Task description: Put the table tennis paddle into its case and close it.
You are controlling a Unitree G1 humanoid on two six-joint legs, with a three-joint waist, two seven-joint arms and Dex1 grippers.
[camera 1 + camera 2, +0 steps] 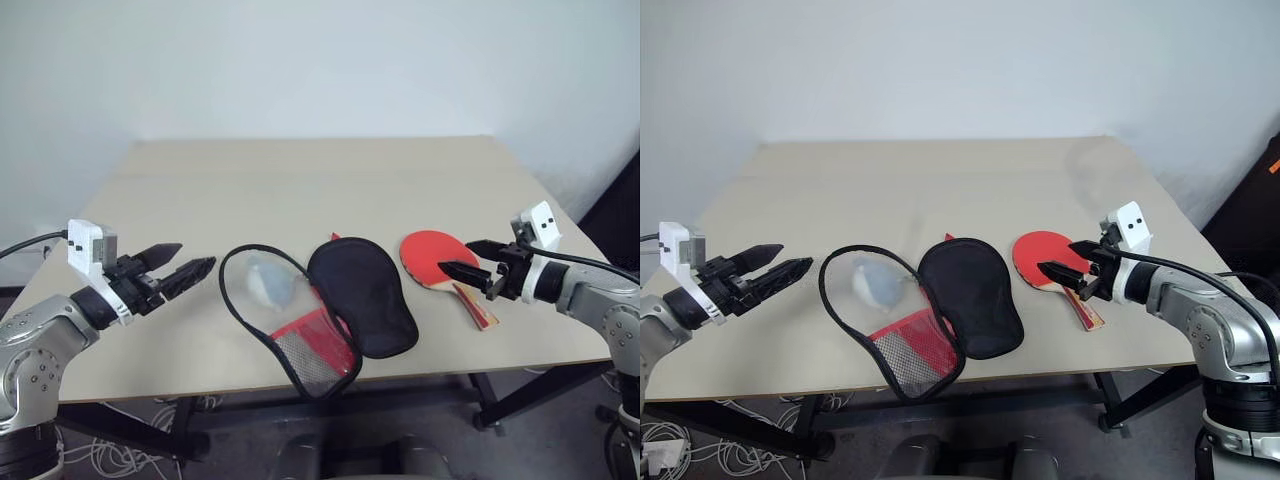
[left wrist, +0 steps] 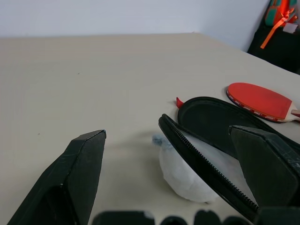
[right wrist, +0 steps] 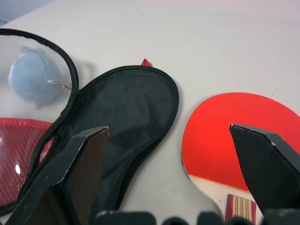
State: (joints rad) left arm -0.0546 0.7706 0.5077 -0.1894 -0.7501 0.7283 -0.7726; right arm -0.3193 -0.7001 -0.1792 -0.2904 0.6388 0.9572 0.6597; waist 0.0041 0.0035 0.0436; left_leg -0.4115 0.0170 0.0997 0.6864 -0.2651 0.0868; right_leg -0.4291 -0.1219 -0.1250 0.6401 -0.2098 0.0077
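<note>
Opening step: we held both jaws apart, empty; paddle (image 1: 432,256) lay just ahead of right gripper (image 1: 462,258), ungrasped, unzipped case (image 1: 362,294) between it and left gripper (image 1: 185,263).

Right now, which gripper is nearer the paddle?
Right. The right gripper hangs open just over the paddle, at its red blade. The left gripper, also open, is across the table, beyond the opened case.

Beige table (image 1: 300,180) on black metal legs (image 1: 495,400) against plain white wall (image 1: 300,60); grey floor (image 1: 1110,455), white cables (image 1: 105,455) beneath the table's left edge.
</note>
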